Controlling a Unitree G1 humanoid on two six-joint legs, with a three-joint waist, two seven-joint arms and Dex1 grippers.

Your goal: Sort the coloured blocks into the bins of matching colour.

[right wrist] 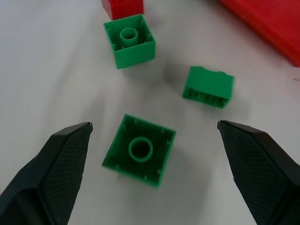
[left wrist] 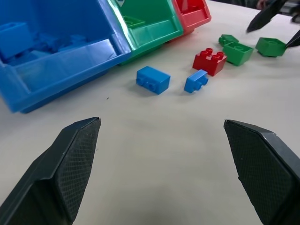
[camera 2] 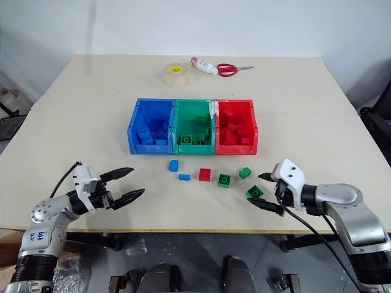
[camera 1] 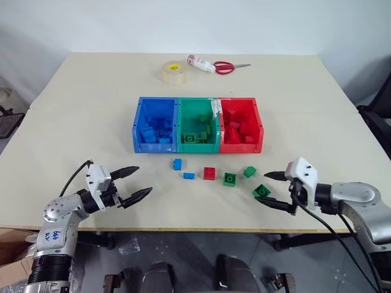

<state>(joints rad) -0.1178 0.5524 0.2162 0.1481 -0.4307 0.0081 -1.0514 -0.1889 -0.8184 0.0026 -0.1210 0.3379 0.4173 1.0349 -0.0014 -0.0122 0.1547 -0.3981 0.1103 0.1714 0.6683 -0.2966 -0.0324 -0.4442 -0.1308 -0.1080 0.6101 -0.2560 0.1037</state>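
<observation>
Counter: pale cream counter (camera 1: 79, 116) against a white wall; you see everything on its top.
Bins: three joined bins in a row near the middle of the counter, blue bin (camera 1: 138, 125) on your left, green bin (camera 1: 197, 146) in the middle, red bin (camera 1: 259, 125) on your right. Each already holds bricks of its own colour.
Loose bricks: six lie on the counter just in front of the bins. From your left: a blue brick (camera 1: 177, 163), a smaller blue brick (camera 1: 189, 176), a red brick (camera 1: 209, 173), a green brick (camera 1: 230, 179) lying hollow side up, a green brick (camera 1: 250, 172) on its side, and a third green brick (camera 1: 261, 191), also hollow side up.
Left claw: your left claw (camera 1: 135, 182) hovers low over bare counter, well to the left of the loose bricks, fingers spread wide and holding nothing.
Right claw: your right claw (camera 1: 274, 188) is tilted down beside the third green brick, fingers wide apart, one on each side of it; in the right wrist view that brick (right wrist: 139, 150) lies between the fingers and apart from both.
Far edge: a roll of clear tape (camera 1: 174, 72), a small glue bottle (camera 1: 200, 63) and red-handled scissors (camera 1: 225, 67) lie well behind the bins.
</observation>
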